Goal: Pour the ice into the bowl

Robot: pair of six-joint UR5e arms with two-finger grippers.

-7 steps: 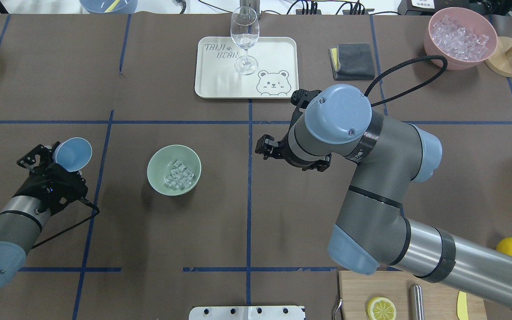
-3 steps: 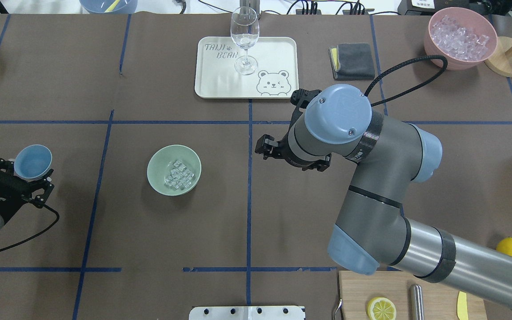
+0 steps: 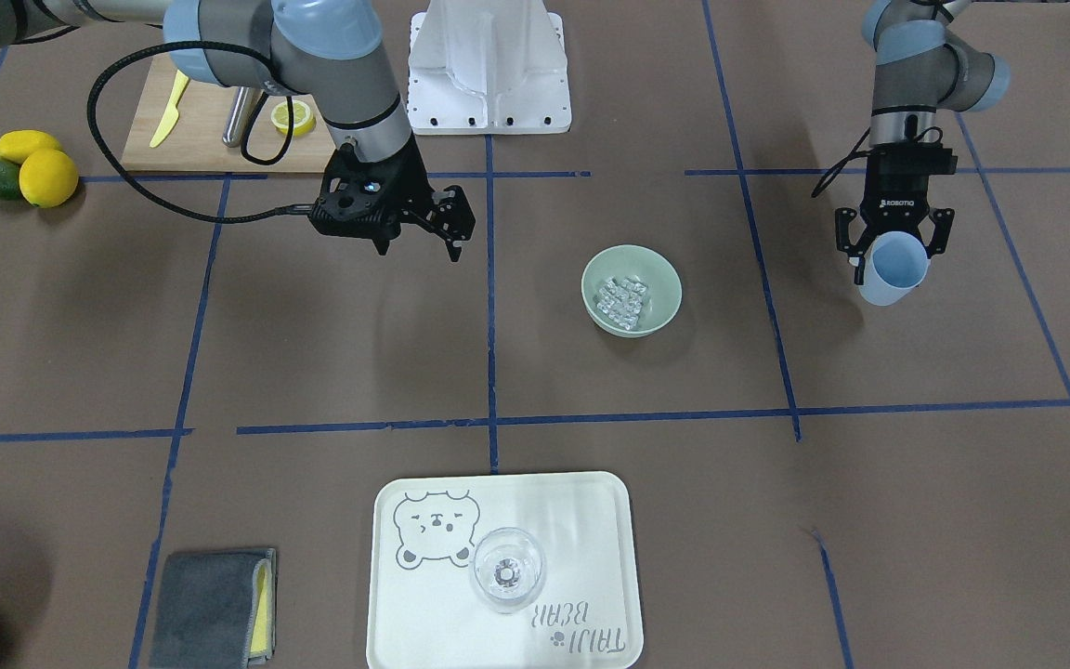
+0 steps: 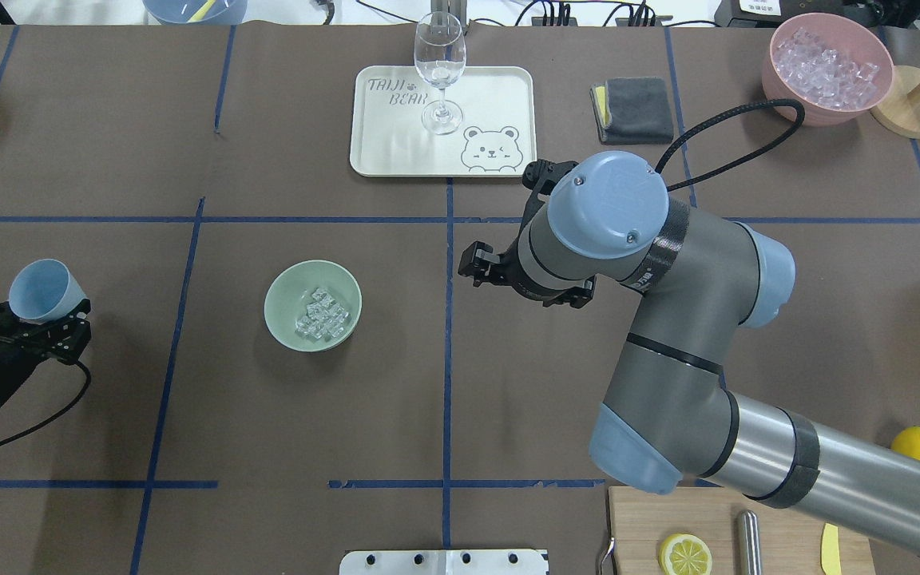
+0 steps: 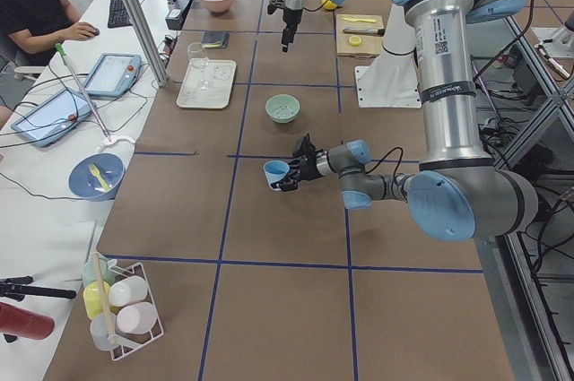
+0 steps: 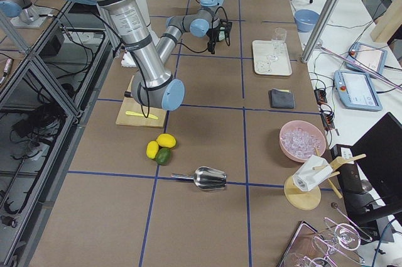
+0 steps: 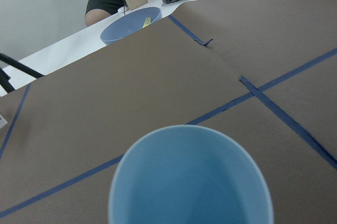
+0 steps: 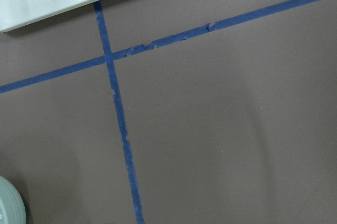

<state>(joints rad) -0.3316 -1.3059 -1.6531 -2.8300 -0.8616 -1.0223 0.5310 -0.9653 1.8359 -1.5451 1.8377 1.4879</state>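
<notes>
While clamped in the left gripper (image 3: 893, 258), the blue cup (image 3: 897, 276) is held empty, well apart from the bowl (image 3: 667, 279).
The ice (image 3: 621, 297) is heaped in that bowl on the brown, blue-taped table (image 3: 312, 353); the right gripper (image 3: 419, 242) is spread, empty.

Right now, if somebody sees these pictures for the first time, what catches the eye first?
First the big right arm reaching over the middle of the table, its right gripper open and empty. Then the green bowl with the ice in it, and at the overhead view's left edge the left gripper holding an empty blue cup.
</notes>
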